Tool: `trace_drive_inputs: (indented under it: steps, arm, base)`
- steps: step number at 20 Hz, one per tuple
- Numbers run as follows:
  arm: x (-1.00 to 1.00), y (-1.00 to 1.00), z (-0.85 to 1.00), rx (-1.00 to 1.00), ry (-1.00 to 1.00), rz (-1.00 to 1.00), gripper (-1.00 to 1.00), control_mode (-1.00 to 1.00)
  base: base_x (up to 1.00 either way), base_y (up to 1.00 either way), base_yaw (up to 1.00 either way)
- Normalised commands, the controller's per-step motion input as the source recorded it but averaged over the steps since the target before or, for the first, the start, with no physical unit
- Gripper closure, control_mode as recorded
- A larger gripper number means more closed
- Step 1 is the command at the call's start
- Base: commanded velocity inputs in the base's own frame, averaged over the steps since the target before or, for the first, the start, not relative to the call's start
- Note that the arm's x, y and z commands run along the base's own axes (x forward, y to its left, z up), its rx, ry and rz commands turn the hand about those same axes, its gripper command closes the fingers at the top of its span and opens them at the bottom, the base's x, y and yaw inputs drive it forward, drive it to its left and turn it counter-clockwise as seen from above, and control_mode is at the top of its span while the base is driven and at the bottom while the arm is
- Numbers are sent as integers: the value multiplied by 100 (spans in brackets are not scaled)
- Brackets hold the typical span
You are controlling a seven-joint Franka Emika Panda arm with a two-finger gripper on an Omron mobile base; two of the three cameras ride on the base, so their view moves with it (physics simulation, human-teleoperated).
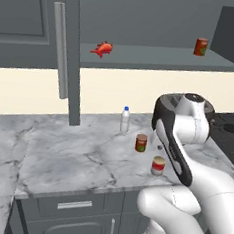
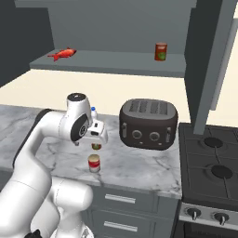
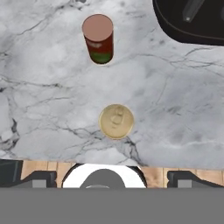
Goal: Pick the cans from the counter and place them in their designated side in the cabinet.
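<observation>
A cream wall [image 1: 36, 89] runs behind the claw [image 2: 96, 139]. A dark toaster [image 2: 148, 123] sits to its right, a black stove [image 2: 211, 172] further right, and dark grey drawers [image 2: 130, 211] lie below.

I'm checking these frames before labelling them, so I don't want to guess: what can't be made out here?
- Dark red can: in the right base view the hand covers most of it.
- Labels on the cream-white can and the can on the shelf: too small to read.
- Toaster: cut off by the hand view's top edge.
</observation>
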Motion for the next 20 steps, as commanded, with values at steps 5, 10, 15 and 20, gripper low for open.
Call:
trace_drive_inputs:
  steps: [5,10,15,20]
  arm:
    - [4,0,-17,0,0,0,-100,-100]
    - [13,0,-19,0,-1,0,-100,-100]
    - [13,0,-19,0,0,0,-100,-100]
    - [9,0,-21,0,0,0,-100,-100]
  base:
    - [0,0,0]
    - [0,0,0]
    - [0,0,0]
    - [0,0,0]
